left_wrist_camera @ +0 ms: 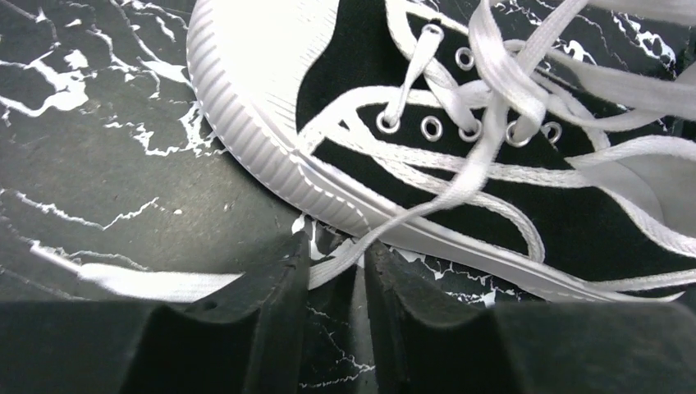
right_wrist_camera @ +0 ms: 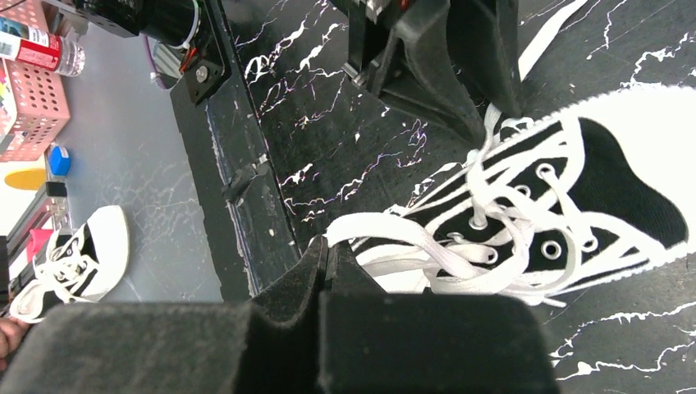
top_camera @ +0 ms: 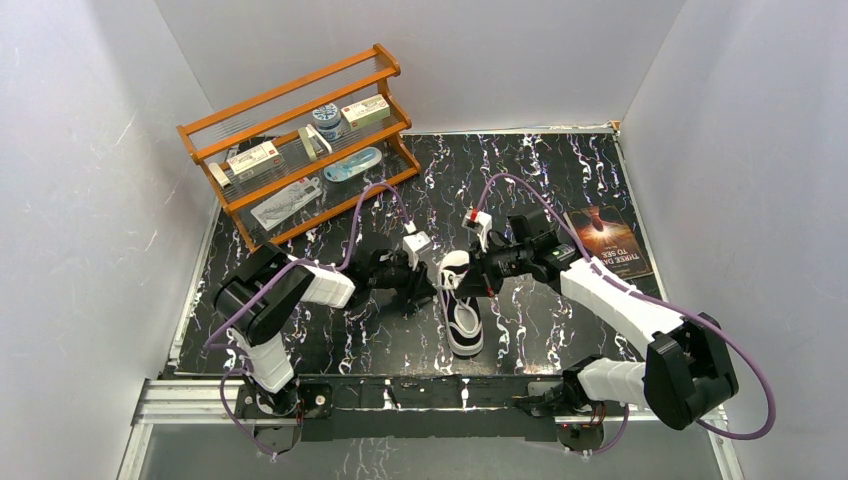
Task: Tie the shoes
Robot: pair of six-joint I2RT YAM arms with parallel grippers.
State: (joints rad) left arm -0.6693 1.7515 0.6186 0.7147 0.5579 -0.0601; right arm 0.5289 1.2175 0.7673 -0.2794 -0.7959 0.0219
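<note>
**Item:** sneaker point(top_camera: 462, 310) sits on the desk point(top_camera: 560, 180) near centre, heel twd the arm bases and toe cap away. It lies between the two arms, which close in on it from either side.

**Laces** point(left_wrist_camera: 492, 123): threaded through the eyelets but loose. They lie in a slack tangle over the tongue, w/ strands trailing onto the desk. No bow visible; cannot tell whether a first crossing has been pulled snug.

**Left end effector** point(left_wrist_camera: 336, 250): low at the sole's edge, jaws partly apart. One lace strand runs through the gap and desk surface shows between the fingers. Not clamped on it as far as the left wrist view shows.

**Right end effector** point(right_wrist_camera: 327, 250): jaws fully together. A broad lace strand starts right at the tips and appears pinched there.

**Step in hand (judgement):** securing one strand per side, ahead of any knot. Task at an early stage.

**Next move calls for (judgement):**
- Left jaws close squarely on the strand w/o catching the sole rim.
- Both sides draw slack out evenly.
- Strands cross over the tongue.

**Risk:** a lopsided pull may drag or tip the light sneaker.
</note>
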